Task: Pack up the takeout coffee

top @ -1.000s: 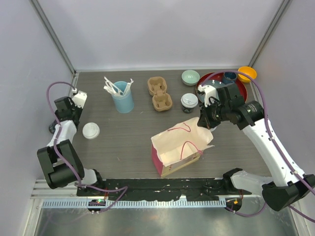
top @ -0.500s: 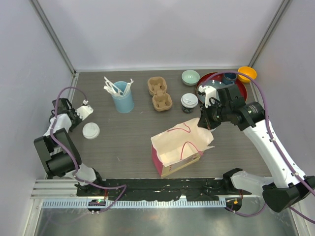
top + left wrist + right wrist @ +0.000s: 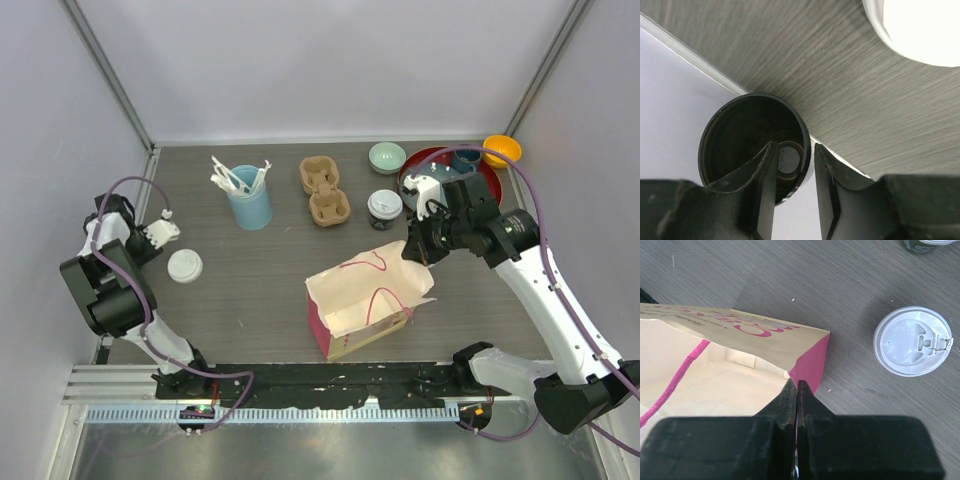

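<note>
One takeout coffee (image 3: 184,265), a black cup with its white lid off, stands at the left of the table; its lid (image 3: 920,30) fills the left wrist view's top right corner. The other takeout coffee (image 3: 385,205) (image 3: 912,340) stands behind the paper bag (image 3: 365,300). My left gripper (image 3: 145,243) (image 3: 794,150) is open at the table's left edge. One finger is inside this lidless black cup, the other outside its rim. My right gripper (image 3: 420,250) (image 3: 797,385) is shut on the bag's pink and cream rim (image 3: 807,360), holding its mouth open.
A light-blue cup of white utensils (image 3: 250,200) and a cardboard cup carrier (image 3: 323,190) stand at the back. Further right are a mint bowl (image 3: 387,157), a red plate (image 3: 425,165) with a dark-blue mug (image 3: 466,157), and an orange bowl (image 3: 502,150). Walls enclose the table.
My left arm has swung toward the table's left edge and its jaws have parted. The right arm and the bag have not moved.
</note>
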Tool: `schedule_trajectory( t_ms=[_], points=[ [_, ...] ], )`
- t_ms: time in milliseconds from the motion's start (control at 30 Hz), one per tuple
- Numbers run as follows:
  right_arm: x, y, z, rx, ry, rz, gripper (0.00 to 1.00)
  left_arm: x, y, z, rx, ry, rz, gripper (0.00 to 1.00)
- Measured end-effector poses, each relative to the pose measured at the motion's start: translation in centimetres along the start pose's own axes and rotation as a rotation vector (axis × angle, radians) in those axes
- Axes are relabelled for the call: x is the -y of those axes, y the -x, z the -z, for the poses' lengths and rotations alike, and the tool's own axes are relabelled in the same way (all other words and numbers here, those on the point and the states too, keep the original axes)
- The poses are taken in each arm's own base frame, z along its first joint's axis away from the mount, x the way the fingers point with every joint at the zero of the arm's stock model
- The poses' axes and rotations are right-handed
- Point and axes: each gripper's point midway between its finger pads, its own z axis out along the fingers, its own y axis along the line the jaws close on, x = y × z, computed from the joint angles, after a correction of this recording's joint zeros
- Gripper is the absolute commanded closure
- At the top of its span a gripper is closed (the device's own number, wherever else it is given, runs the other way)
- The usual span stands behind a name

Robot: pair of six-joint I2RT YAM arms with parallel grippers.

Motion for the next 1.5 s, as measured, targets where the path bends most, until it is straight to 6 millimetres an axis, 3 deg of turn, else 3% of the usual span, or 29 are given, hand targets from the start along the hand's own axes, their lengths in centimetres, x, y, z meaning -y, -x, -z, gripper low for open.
schedule_trajectory(
  t_ms=[100,200,400,667,800,967,1033,1100,1233,1333,1467,1500],
  points=[
    [0.0,0.0,-0.1,0.002,0.000,0.000,0.99,0.5,-0.5,0.0,-0.007,-0.047,0.020,0.50],
    [0.0,0.0,-0.1,0.003,0.000,0.000,0.99,0.7,0.5,1.5,0.049,-0.079,0.034,0.39],
    [0.0,0.0,-0.2,0.001,0.001,0.000,0.99,0.7,1.2,4.5,0.084,-0.052,-0.020,0.38],
    [-0.1,0.0,-0.2,0.001,0.007,0.000,0.99,1.6,-0.4,1.2,-0.023,-0.157,-0.034,0.29],
    [-0.1,0.0,-0.2,0.001,0.007,0.000,0.99,-0.4,0.9,2.8,0.030,-0.118,-0.035,0.00],
    [0.0,0.1,-0.5,-0.003,0.007,-0.002,0.99,-4.4,2.4,5.1,0.082,-0.025,-0.019,0.00],
    [0.1,0.2,-0.6,-0.004,0.007,-0.002,0.99,-5.6,2.5,5.0,0.078,-0.031,-0.005,0.00],
    [0.1,0.2,-0.6,-0.002,0.007,-0.001,0.99,-6.6,2.6,3.4,0.060,-0.062,0.010,0.00],
    [0.1,0.2,-0.6,-0.003,0.007,-0.001,0.99,-4.8,1.8,0.4,0.004,-0.179,0.020,0.01],
    [0.1,0.2,-0.6,-0.003,0.007,-0.001,0.99,-3.4,1.0,-0.3,-0.039,-0.249,0.016,0.07],
    [0.2,0.3,-0.8,-0.005,0.007,-0.002,0.99,-3.0,-0.2,0.0,-0.107,-0.261,0.010,0.31],
    [0.2,0.3,-0.8,-0.004,0.007,-0.002,0.99,-3.1,-0.5,0.0,-0.123,-0.260,0.009,0.33]
  ],
)
